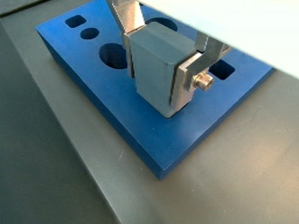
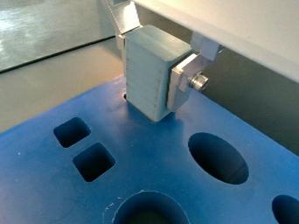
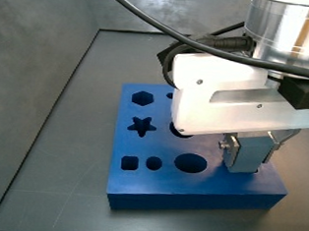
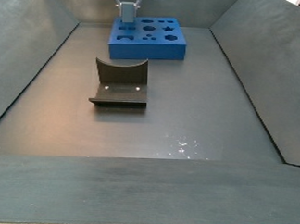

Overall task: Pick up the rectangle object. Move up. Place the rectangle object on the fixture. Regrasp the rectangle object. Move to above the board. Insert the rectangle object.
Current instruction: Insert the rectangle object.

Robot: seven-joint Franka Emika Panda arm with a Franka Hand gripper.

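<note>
While suspended over the board (image 1: 176,131), gripper (image 1: 163,63) clamped on the rectangle object (image 1: 156,68): silver fingers (image 1: 194,74) pressed flat against opposite faces, block gripped high and hanging upright, long axis vertical.

Rectangle object: light blue-grey, smooth. Lower end at or just above the blue surface in both wrist views (image 2: 152,74); contact cannot be confirmed. Held end-down, presumably so the narrow end meets a matching slot. Partly hidden behind the white gripper housing in a side view (image 3: 251,151).

Board: thick bright blue slab at the far end of the floor (image 4: 148,37). Square, round, hexagon and star holes visible (image 3: 142,126). Receiving slot not identifiable; likely concealed beneath the block.

Fixture (image 4: 120,83): dark, notched, unoccupied, standing well apart from the board, nearer the camera in that side view. Judged finished with for this task.

Stage, as judged: pick-up and regrasp complete; hovering or early insertion. Risk: slight misalignment jamming an edge on the slot rim.
</note>
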